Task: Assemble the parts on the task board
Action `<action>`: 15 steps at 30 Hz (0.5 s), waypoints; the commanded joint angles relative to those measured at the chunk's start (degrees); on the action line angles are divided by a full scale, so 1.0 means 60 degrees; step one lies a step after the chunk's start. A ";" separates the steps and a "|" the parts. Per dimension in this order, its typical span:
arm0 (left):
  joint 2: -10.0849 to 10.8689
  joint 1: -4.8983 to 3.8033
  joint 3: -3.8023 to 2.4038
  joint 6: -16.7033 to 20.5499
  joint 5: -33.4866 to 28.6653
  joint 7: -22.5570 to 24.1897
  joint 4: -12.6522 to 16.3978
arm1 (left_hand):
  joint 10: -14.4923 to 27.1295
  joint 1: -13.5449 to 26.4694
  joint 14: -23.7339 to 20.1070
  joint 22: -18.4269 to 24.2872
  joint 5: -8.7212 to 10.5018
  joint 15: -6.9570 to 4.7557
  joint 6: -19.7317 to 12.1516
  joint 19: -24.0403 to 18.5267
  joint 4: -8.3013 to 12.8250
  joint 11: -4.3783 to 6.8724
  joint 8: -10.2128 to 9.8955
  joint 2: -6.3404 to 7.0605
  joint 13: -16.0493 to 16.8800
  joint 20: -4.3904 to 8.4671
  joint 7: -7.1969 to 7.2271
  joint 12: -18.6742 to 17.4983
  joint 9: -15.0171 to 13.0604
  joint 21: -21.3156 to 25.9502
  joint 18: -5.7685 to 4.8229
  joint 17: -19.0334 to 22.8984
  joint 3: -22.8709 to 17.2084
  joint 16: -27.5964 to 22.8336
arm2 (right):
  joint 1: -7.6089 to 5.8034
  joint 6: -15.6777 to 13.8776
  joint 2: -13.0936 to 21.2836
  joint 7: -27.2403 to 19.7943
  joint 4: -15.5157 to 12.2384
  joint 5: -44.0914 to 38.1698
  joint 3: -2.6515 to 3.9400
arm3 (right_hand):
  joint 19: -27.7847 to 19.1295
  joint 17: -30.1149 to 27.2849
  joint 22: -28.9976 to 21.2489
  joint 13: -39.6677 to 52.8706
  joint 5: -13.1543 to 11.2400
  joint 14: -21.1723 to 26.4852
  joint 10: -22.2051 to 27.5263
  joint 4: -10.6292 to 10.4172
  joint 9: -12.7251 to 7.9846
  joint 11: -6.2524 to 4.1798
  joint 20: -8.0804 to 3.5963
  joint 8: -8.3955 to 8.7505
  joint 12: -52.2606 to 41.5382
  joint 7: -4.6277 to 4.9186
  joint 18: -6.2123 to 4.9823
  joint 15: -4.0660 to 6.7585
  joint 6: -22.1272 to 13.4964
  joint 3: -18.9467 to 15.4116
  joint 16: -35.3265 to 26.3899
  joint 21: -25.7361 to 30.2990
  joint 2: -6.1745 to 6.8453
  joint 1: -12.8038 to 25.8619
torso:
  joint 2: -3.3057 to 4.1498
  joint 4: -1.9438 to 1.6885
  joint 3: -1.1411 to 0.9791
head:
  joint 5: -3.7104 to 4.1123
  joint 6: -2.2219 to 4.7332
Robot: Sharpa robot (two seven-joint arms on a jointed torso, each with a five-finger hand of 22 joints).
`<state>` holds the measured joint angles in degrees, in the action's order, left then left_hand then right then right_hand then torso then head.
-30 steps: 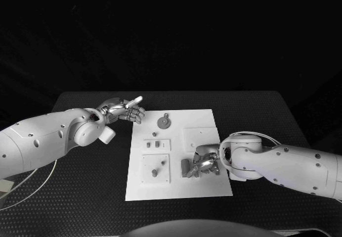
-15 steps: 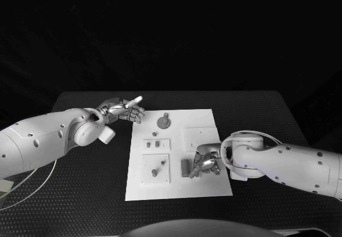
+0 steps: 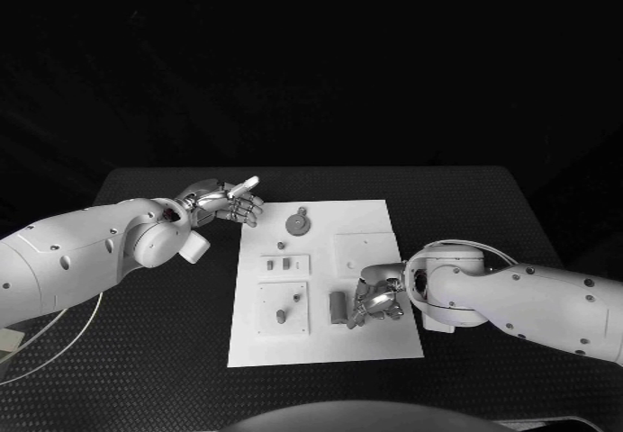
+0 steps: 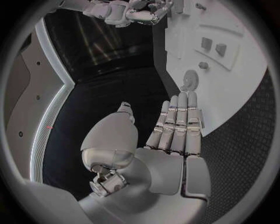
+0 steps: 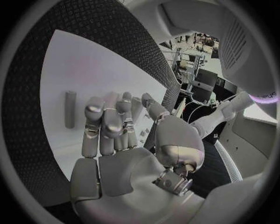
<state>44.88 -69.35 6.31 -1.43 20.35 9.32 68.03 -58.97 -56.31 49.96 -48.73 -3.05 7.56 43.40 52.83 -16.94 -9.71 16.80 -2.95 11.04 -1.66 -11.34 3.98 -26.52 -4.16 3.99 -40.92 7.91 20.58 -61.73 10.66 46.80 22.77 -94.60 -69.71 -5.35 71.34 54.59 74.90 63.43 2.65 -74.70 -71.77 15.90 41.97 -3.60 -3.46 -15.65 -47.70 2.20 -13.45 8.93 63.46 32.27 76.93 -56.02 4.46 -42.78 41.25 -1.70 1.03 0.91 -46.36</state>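
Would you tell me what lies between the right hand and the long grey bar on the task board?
Nothing: in the right wrist view, bare task board separates the right hand from the grey bar.

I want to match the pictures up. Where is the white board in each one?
Head view: the board lies mid-table, between both arms.
Left wrist view: the board lies beyond the left hand.
Right wrist view: the board lies behind the fingers.
Shared landmark: the right hand over the board.

The right hand [image 3: 374, 299] crowds the task board's [image 3: 370, 216] near right part; its far corner lies open.
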 commanded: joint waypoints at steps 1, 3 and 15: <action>-0.0004 -0.0007 -0.0004 -0.0122 -0.0009 0.0049 0.0025 | 0.0062 -0.0070 0.0064 0.0010 0.0040 -0.0004 -0.0066 -0.0037 -0.0002 -0.0005 0.0053 -0.0039 -0.0016 -0.0024 -0.0087 0.0002 0.0011 0.0011 0.0149 -0.0010 0.0038 -0.0062 | 0.0003 0.0034 0.0018 -0.0004 0.0005 -0.0026 0.0001 | 0.0031 -0.0009 0.0122 0.0004 0.0034 0.0059 -0.0038 -0.0056 0.0013 0.0010 -0.0029 0.0043 0.0007 0.0099 -0.0258 0.0097 0.0164 0.0002 0.0036 -0.0020 0.0051 0.0064 | 0.0001 -0.0004 0.0000 | 0.0000 0.0002; -0.0004 -0.0007 -0.0004 -0.0123 -0.0009 0.0052 0.0024 | 0.0062 -0.0073 0.0064 0.0010 0.0040 -0.0004 -0.0065 -0.0038 -0.0002 -0.0005 0.0053 -0.0039 -0.0016 -0.0024 -0.0087 0.0002 0.0011 0.0011 0.0149 -0.0011 0.0039 -0.0062 | 0.0003 -0.0036 0.0024 -0.0013 0.0005 -0.0068 0.0002 | 0.0034 -0.0011 0.0120 0.0004 0.0034 0.0058 -0.0040 -0.0080 0.0014 0.0010 -0.0026 0.0045 0.0008 0.0099 -0.0258 0.0097 0.0165 0.0005 0.0035 -0.0016 0.0035 0.0076 | 0.0002 0.0001 0.0001 | 0.0004 0.0005; -0.0013 -0.0007 -0.0003 -0.0142 -0.0009 0.0046 0.0027 | 0.0061 -0.0090 0.0066 0.0010 0.0040 -0.0003 -0.0064 -0.0037 -0.0004 -0.0005 0.0055 -0.0044 -0.0016 -0.0025 -0.0087 0.0003 0.0012 0.0010 0.0148 -0.0016 0.0044 -0.0067 | 0.0003 -0.0157 -0.0209 0.0073 0.0143 -0.0976 0.0001 | 0.0048 -0.0019 0.0113 0.0004 0.0035 0.0054 -0.0045 -0.0339 0.0023 0.0005 -0.0016 0.0062 0.0019 0.0094 -0.0258 0.0102 0.0181 0.0009 0.0039 0.0002 -0.0056 0.0259 | 0.0001 -0.0003 0.0006 | 0.0024 0.0007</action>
<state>44.88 -69.35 6.32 -1.45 20.36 9.25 68.05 -58.97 -56.34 49.96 -48.73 -3.04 7.56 43.40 52.83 -16.94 -9.71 16.80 -2.97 11.04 -1.66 -11.34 3.98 -26.53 -4.17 3.84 -40.96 7.91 20.39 -61.73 9.80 45.66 22.91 -93.86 -72.49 -5.34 71.34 54.54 74.90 63.42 2.65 -74.70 -71.76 14.22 42.04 -3.59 -3.45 -15.65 -47.70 2.24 -13.71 8.93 63.50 32.33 76.93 -56.02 4.07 -41.63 41.25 -1.69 1.03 1.00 -46.32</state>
